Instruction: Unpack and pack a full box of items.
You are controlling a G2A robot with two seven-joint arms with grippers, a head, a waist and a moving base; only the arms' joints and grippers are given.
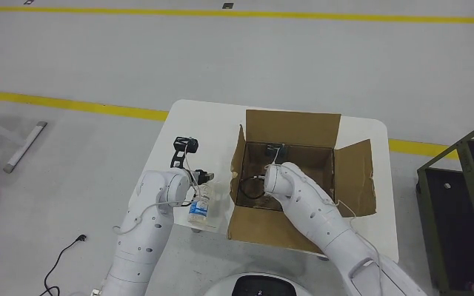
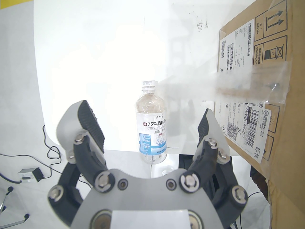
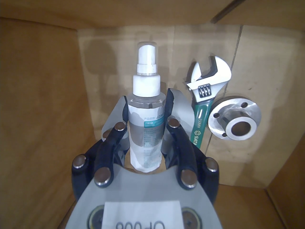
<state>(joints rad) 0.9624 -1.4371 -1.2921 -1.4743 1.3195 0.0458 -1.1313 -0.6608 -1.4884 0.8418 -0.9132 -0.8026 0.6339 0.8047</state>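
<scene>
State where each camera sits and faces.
Top view: above the arms, looking down at table and box; both arms show.
Left wrist view: faces the clear bottle past the open left gripper.
Right wrist view: inside the box; right gripper holds the spray bottle.
Top and left wrist views share clear bottle and box.

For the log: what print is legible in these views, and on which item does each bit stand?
"75%" on the clear bottle label.
"150MM" on the adjustable wrench handle.
"Side Up" beside arrows on the cardboard box.
"12" in the box's stacking sign.
Too small to read: the spray bottle label, the box's shipping-label fine print.
</scene>
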